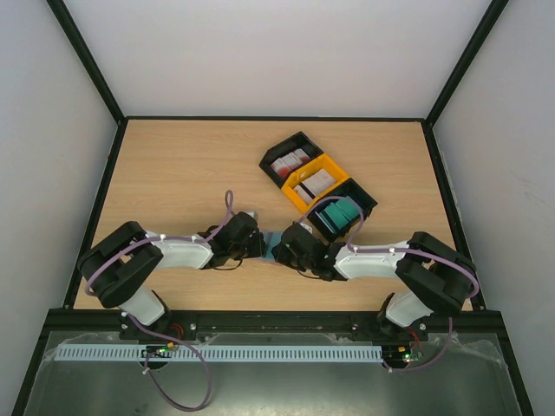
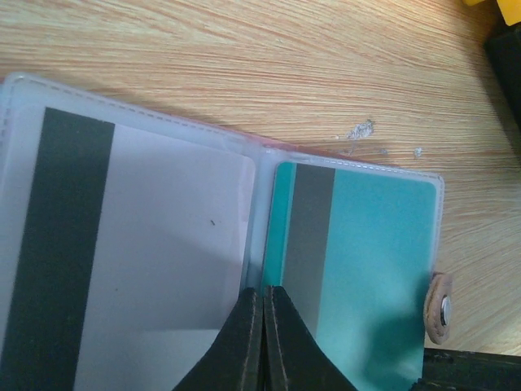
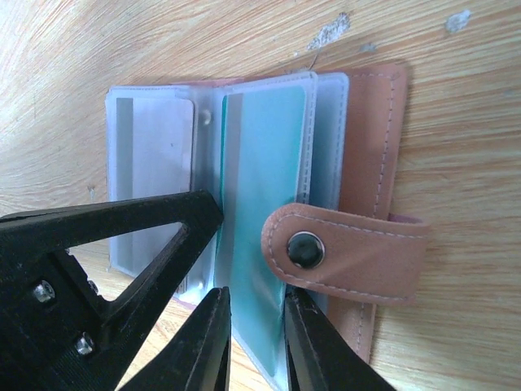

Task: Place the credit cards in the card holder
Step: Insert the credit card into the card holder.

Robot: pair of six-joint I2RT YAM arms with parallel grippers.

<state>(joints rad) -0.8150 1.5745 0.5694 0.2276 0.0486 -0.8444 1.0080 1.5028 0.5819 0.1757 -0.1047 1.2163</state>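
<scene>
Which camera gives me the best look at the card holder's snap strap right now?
Right wrist: the snap strap lies in full view across the open card holder, stud visible. Left wrist catches only its tip at the edge. In top external I cannot make it out.

We take this for a robotics lab test cell: a wood-grain table point(image 1: 182, 173) boxed in by plain white panels point(image 1: 277, 52) on a black frame point(image 1: 87, 62), with the cabled left arm point(image 1: 165, 256) and right arm point(image 1: 381, 260) bolted to a metal rail point(image 1: 277, 322) at six o'clock.
</scene>
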